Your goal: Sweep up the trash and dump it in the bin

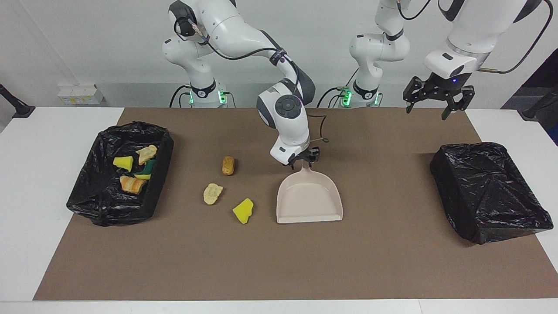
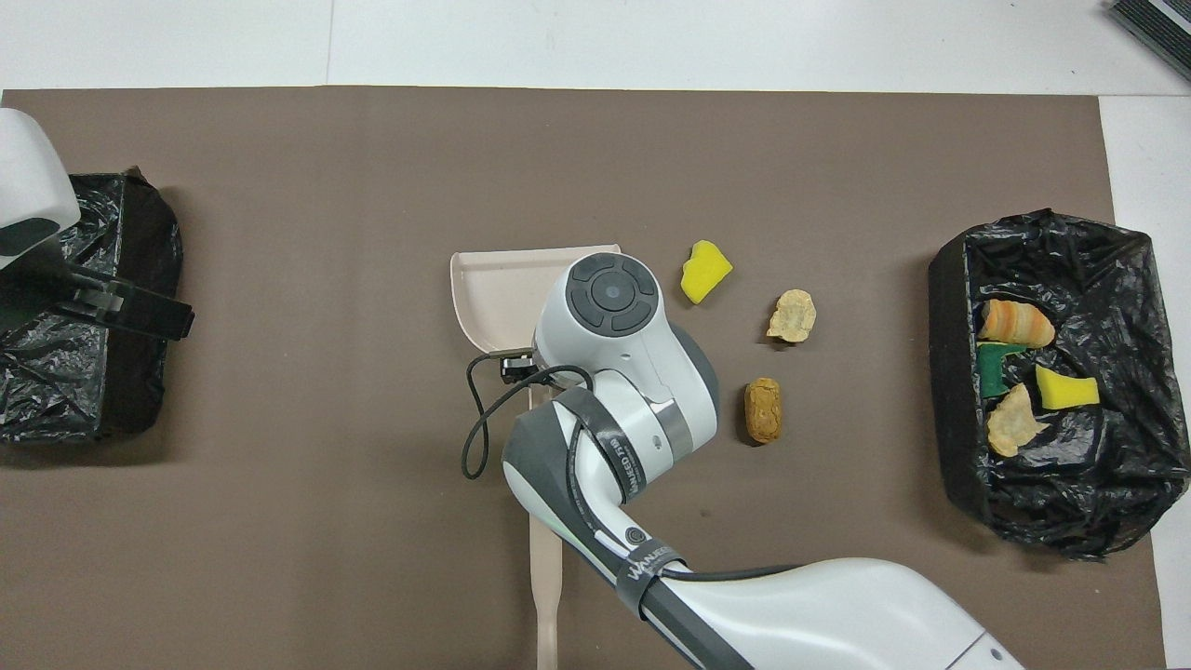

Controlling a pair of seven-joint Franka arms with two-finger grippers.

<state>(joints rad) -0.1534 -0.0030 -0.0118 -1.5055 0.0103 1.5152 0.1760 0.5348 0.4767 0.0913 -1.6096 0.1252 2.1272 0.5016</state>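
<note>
Trash (image 1: 243, 211) on mat | right tool (image 1: 305, 158) at dustpan (image 1: 308, 197) handle, grip unclear

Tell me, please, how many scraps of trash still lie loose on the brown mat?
3: a yellow sponge chunk, a pale tan lump and an orange-brown lump, all between the beige dustpan and the filled black-lined bin.

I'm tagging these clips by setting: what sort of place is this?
Most likely a robotics lab bench, not a home: two white robot arms are mounted at a white table covered by a brown mat, with staged foam scraps and black bag-lined bins.
</note>
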